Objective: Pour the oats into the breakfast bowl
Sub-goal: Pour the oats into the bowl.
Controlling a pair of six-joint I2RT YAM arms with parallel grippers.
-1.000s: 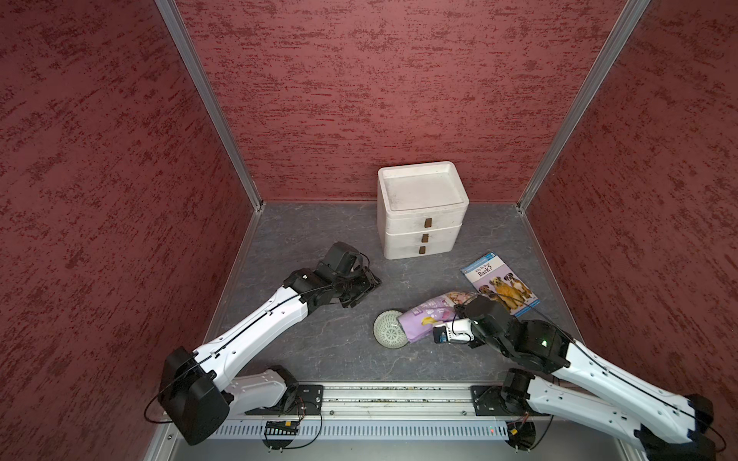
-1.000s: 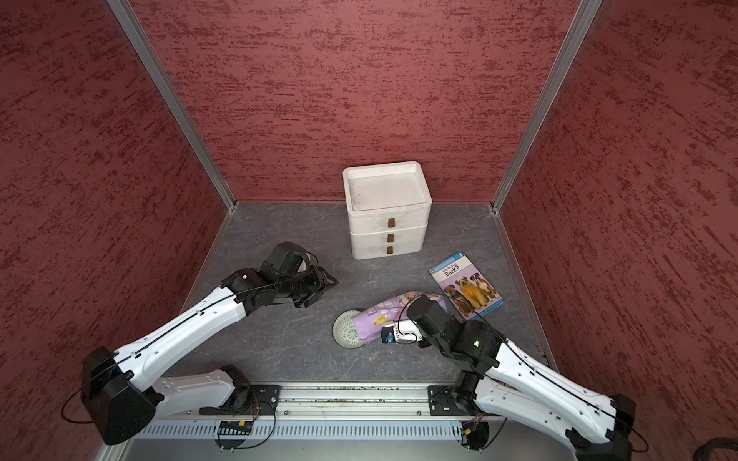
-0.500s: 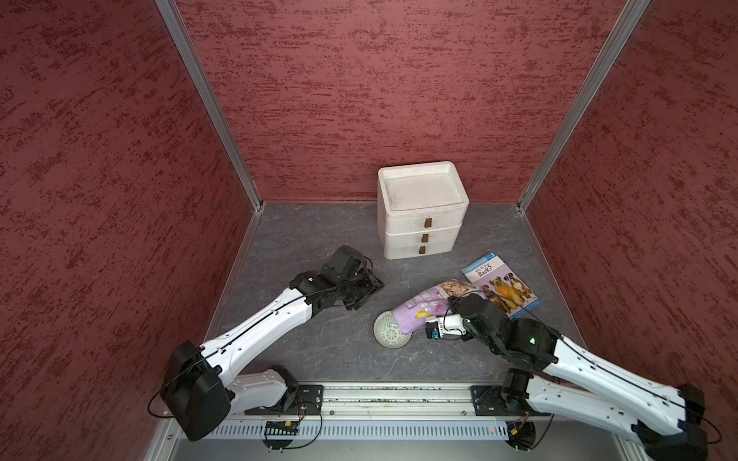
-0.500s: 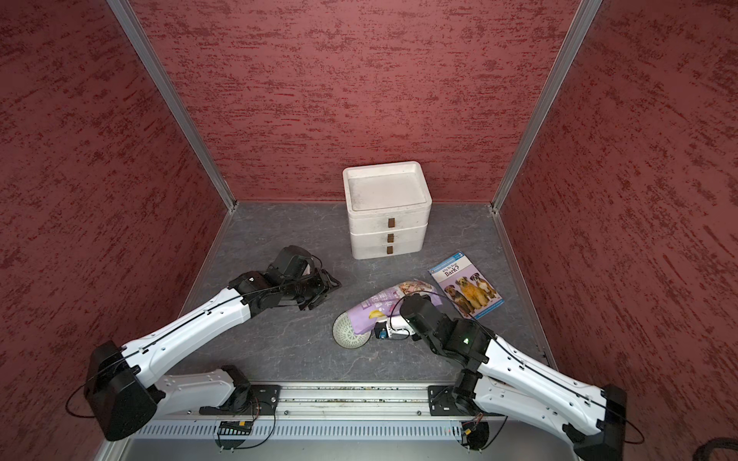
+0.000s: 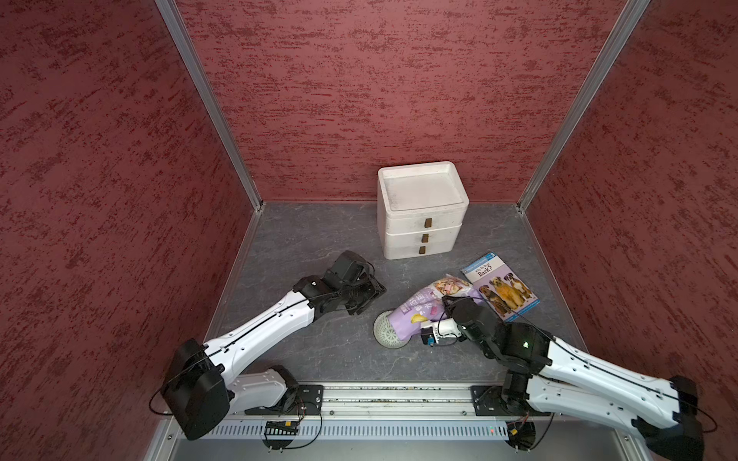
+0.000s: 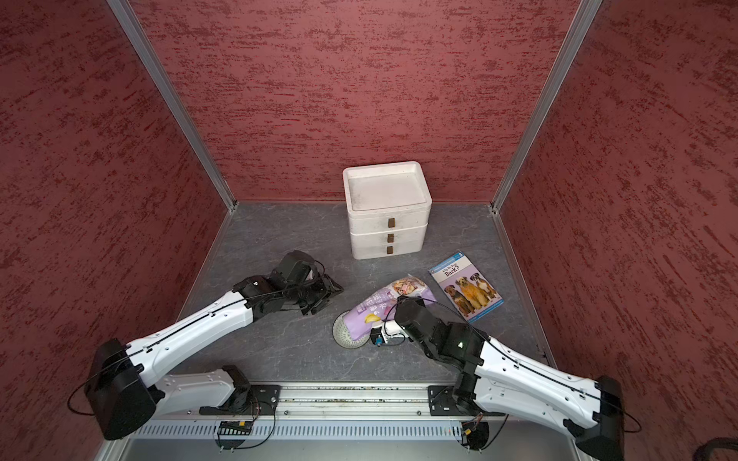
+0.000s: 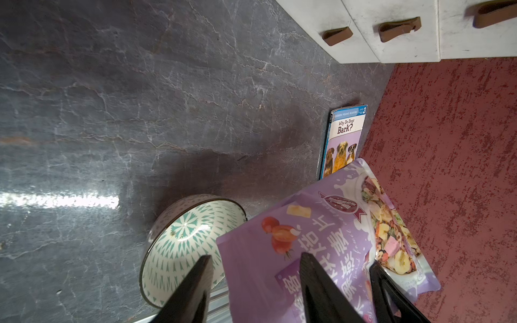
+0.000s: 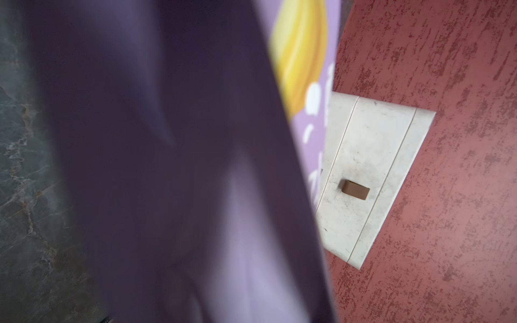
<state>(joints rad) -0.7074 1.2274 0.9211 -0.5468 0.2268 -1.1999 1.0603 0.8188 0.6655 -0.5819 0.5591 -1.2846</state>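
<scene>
The table [image 5: 319, 247] is a dark grey slab, veined like slate, with red walls on 3 sides. 3 things lie directly on it. A white box [image 5: 421, 223] with 3 brown handles on its front stands at the back, close to the rear wall. A book [image 5: 501, 285] with dogs on its cover lies flat and face up near the right wall, in front of the box. A bowl [image 5: 385, 333] sits upright near the front middle, apart from both.
</scene>
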